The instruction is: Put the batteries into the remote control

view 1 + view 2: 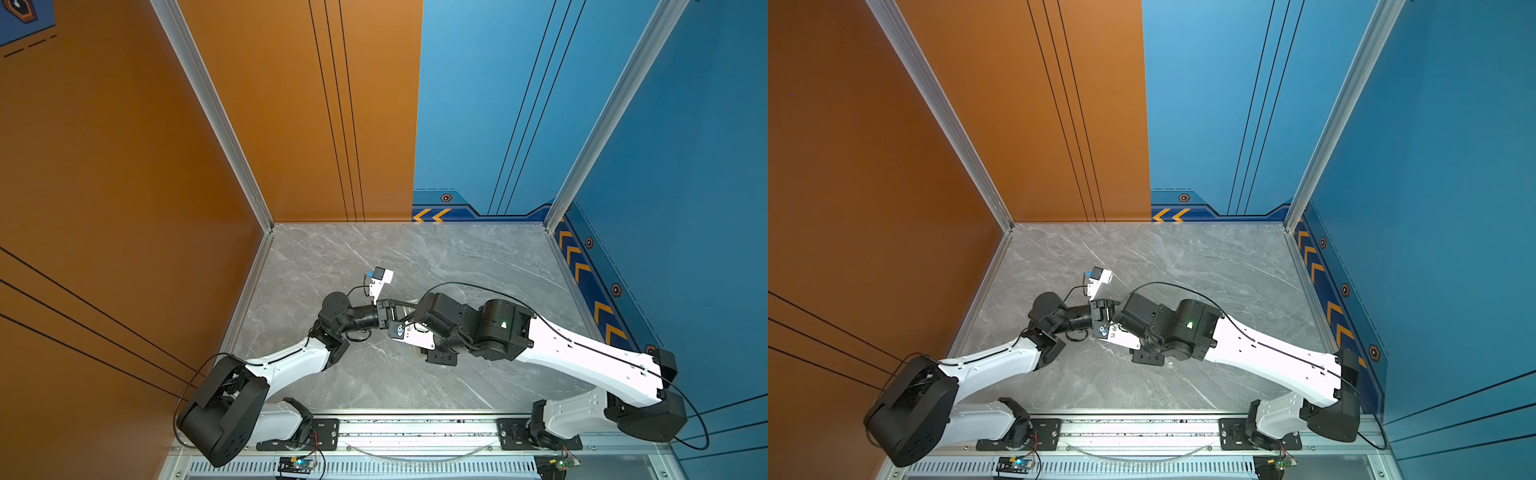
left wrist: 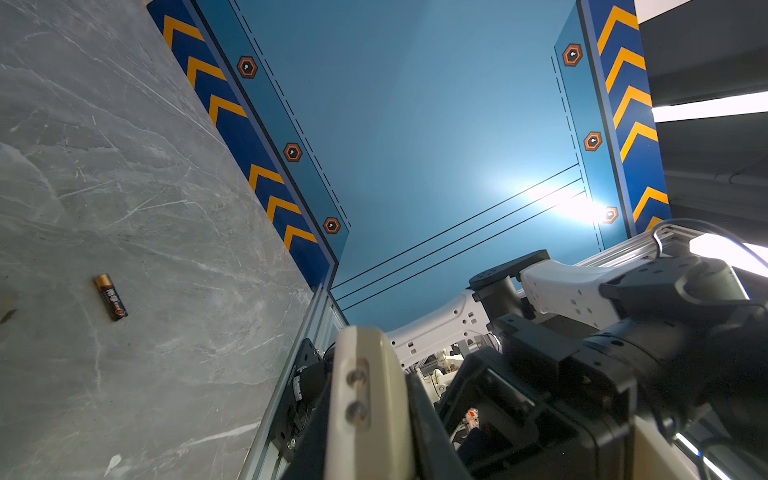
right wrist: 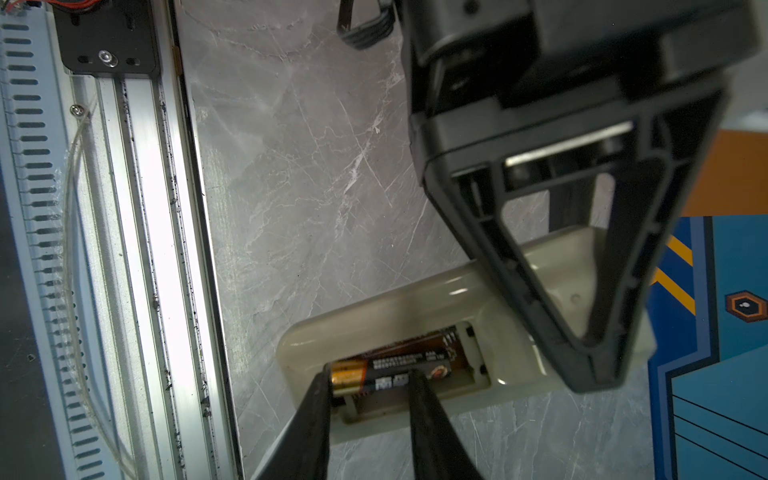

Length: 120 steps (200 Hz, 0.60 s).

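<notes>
Held in the air above the grey marble-patterned tabletop (image 3: 311,166) is the slim cream-white plastic remote control (image 3: 415,307), which is back-up with its battery bay (image 3: 469,361) uncovered. The left pincer (image 3: 594,365) is closed narrow on the end of the remote farthest from the right pincer (image 3: 370,380), and appears to steady it there.

The right pincer is part open, clearly wider than a battery's width. It is above a small black cylindrical battery with a copper-orange end (image 3: 374,368), which sits directly below its open fingertips in the bay. The battery's long axis runs along the remote's length, with the copper end at the remote's free end and the black end pointing towards the left pincer. It looks tipped rather than seated, so the coming move is probably a press down and in.

A second such battery (image 2: 110,297) lies loose on the tabletop, well apart from the left pincer. Which arm is nearer to it cannot be told.
</notes>
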Tool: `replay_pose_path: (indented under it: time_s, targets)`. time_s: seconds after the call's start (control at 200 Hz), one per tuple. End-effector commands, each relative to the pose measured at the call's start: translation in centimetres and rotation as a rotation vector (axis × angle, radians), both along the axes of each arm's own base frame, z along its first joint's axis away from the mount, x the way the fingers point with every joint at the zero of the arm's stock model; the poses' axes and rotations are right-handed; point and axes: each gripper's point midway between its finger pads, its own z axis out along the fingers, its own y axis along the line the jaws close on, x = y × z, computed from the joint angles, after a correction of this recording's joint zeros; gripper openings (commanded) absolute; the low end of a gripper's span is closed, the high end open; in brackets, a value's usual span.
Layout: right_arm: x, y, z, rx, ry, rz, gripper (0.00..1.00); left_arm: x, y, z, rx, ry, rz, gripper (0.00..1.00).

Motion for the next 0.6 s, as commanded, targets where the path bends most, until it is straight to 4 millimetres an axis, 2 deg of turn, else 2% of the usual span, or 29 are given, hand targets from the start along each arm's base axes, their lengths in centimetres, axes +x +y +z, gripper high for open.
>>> replay_pose_path:
  time_s: [0.0,0.16,0.596]
  targets:
    - [0.19,-2.53,-1.72,-0.142,-0.008,-0.023,0.3,-1.96,0.43,3.99,-0.104,-0.114,-0.054,0.0]
    - [0.33,-2.56,-1.45,-0.141,-0.019,-0.032,0.35,-1.83,0.57,4.16,-0.107,-0.113,-0.047,0.0]
    - [0.65,-2.89,-0.88,-0.131,-0.032,-0.053,0.35,-1.53,0.85,4.66,-0.147,-0.105,-0.044,0.0]
